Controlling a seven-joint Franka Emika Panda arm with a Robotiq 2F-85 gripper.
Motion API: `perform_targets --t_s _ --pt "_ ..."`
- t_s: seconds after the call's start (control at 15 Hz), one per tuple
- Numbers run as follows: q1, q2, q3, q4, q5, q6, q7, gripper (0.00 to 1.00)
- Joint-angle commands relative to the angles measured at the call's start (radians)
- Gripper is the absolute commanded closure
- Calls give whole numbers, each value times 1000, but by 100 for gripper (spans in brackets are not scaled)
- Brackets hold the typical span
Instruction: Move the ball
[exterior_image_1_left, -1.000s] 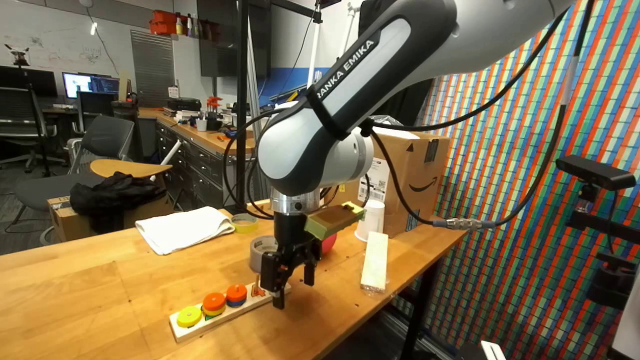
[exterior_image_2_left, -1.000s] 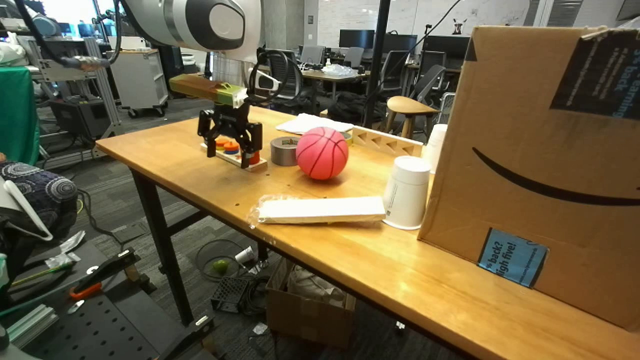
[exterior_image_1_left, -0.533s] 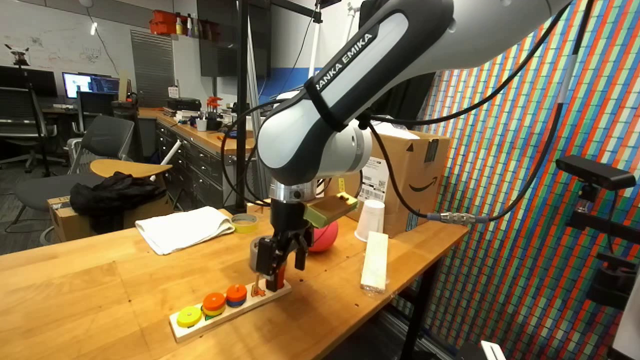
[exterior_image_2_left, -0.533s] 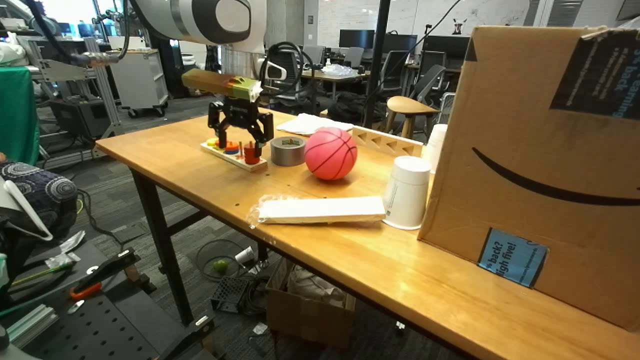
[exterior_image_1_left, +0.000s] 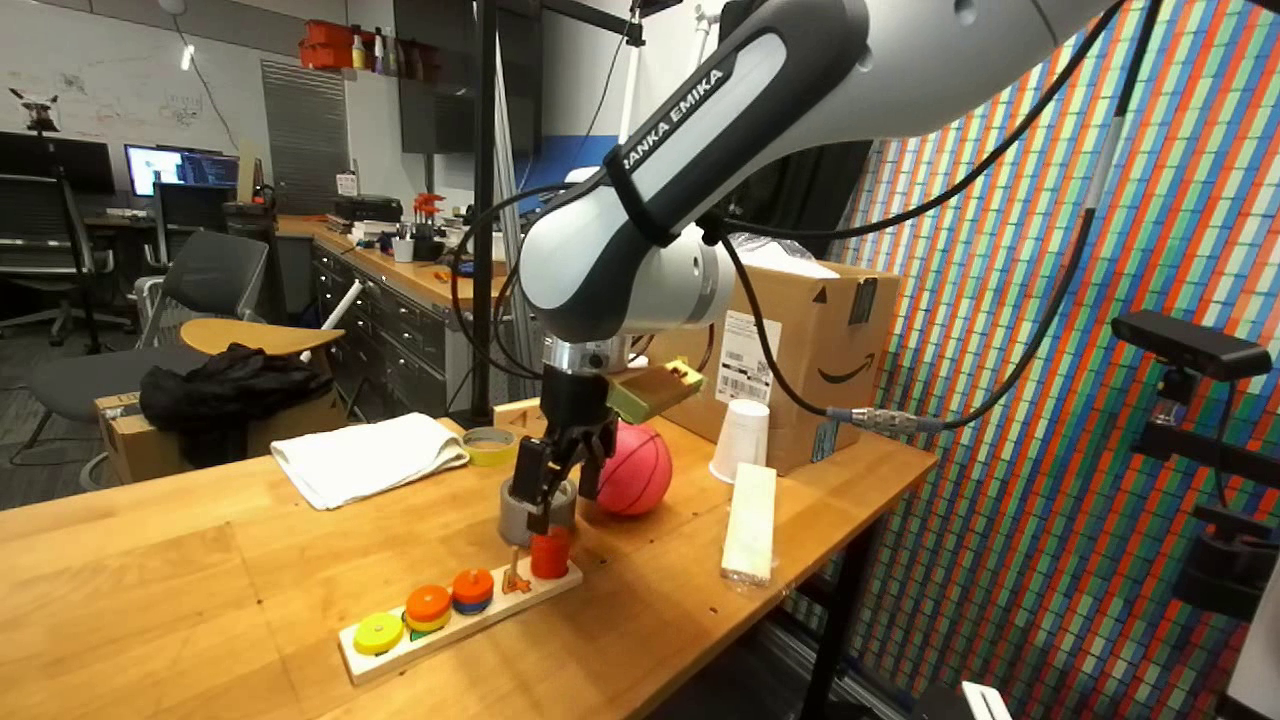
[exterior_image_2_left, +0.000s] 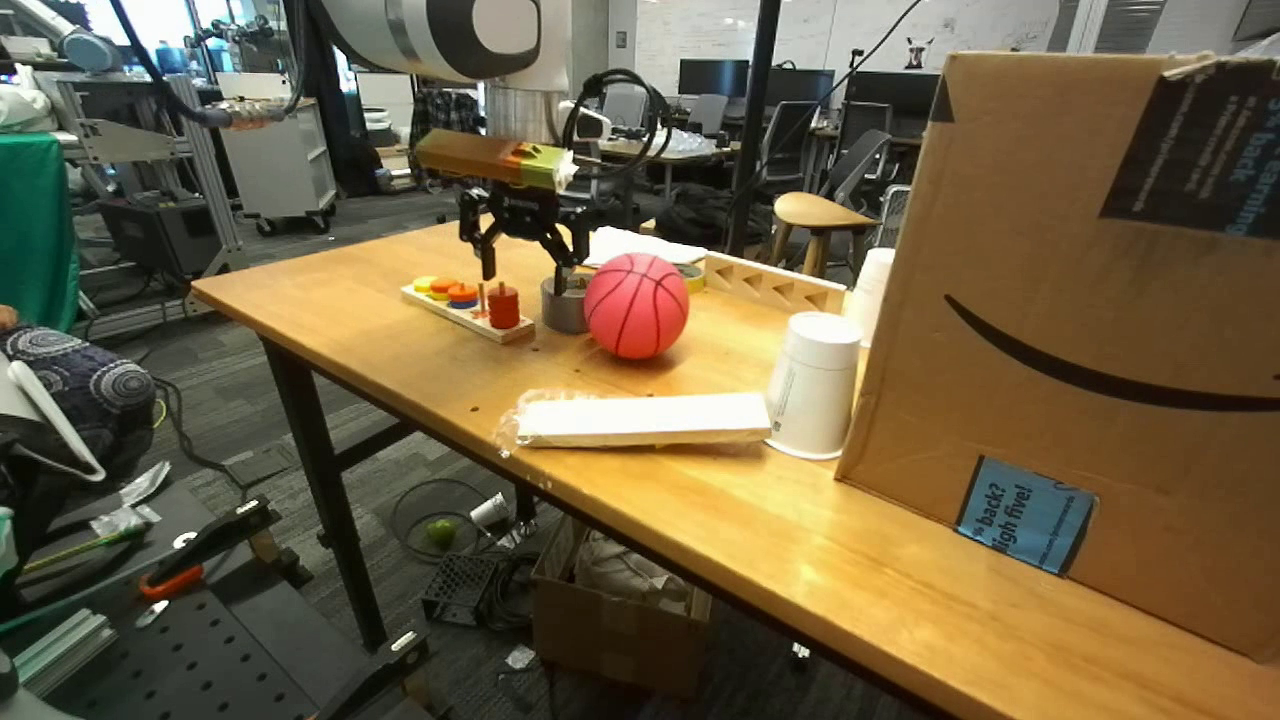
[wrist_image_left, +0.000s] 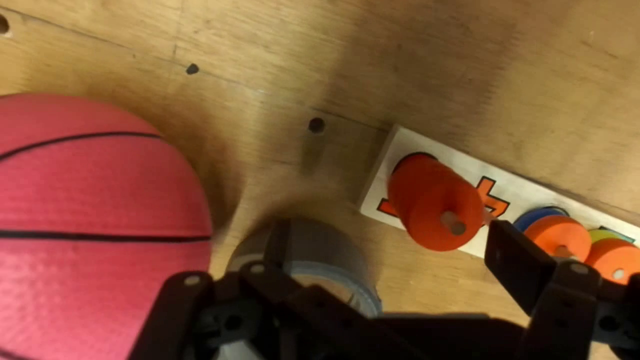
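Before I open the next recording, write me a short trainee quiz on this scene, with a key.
1. Multiple choice: what colour is the stack at the end of the board nearest the ball? A blue, B red, C yellow.
2. True or false: the jaws are closed around the ball.
3. Fill in: in the wrist view, a roll of grey ____ shows between the ball and the board, partly hidden by the jaws.

Key: 1. B, red. 2. False; the jaws stand open and the ball rests on the table. 3. tape.
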Motion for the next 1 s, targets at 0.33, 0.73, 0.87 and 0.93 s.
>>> perform_targets --t_s 0.33,0.73,0.87,0.93 --pt "-92 115 -126 273 -228 -11 59 0" --pt "-138 -94 -192 191 -396 80 172 0" --pt "-136 -156 -180 113 -474 87 240 0" --pt "-134 -185 -168 72 -498 79 265 0"
